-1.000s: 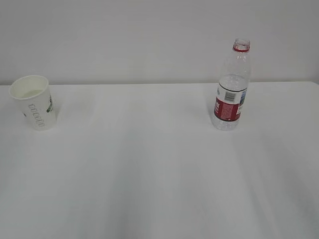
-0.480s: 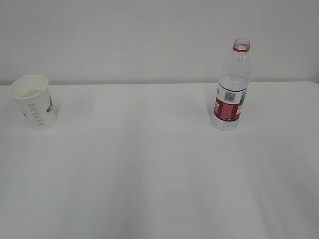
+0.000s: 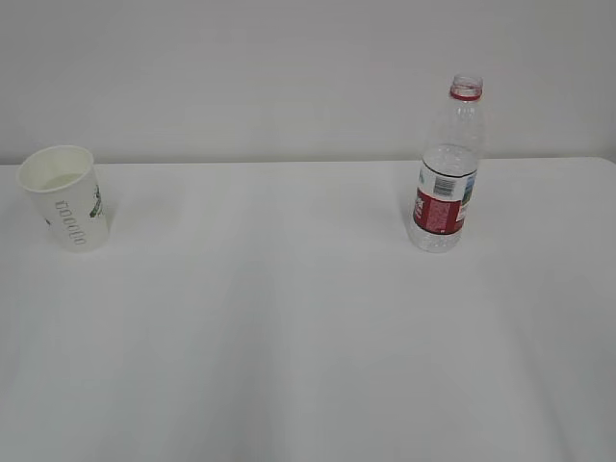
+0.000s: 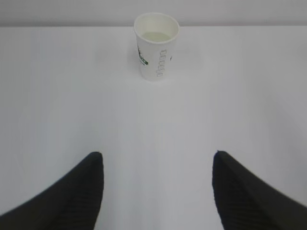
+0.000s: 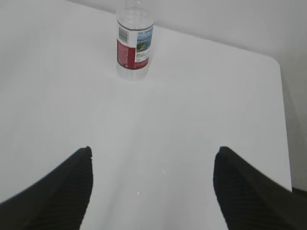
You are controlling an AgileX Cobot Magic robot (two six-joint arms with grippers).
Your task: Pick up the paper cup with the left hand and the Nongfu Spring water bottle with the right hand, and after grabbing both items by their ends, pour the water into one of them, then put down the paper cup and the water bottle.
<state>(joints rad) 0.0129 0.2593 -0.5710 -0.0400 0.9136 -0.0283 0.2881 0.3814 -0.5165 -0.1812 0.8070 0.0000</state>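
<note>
Exterior view first: the paper cup stands upright at the far left of the frame on the white worktop, and the Nongfu Spring water bottle stands upright in the upper right, capless, red neck ring showing. The two are well apart, and no arm is in this shot at all.

Over to the left wrist view: the left hand hangs with its two dark fingers spread wide at the bottom of the frame, nothing between them. The cup sits at top centre, well apart from the fingertips, and there is a pale pool of what looks like the water inside it.

Right wrist view now: the right hand is likewise spread and empty. The bottle stands at the top of the frame, its neck cut off by the upper edge.

Judging the task: both items rest on the worktop, unheld. Even with liquid apparently in the cup, this reads as an untouched start, with the hands approaching before the grasp. How much water remains in the clear bottle is hard to make out.
</note>
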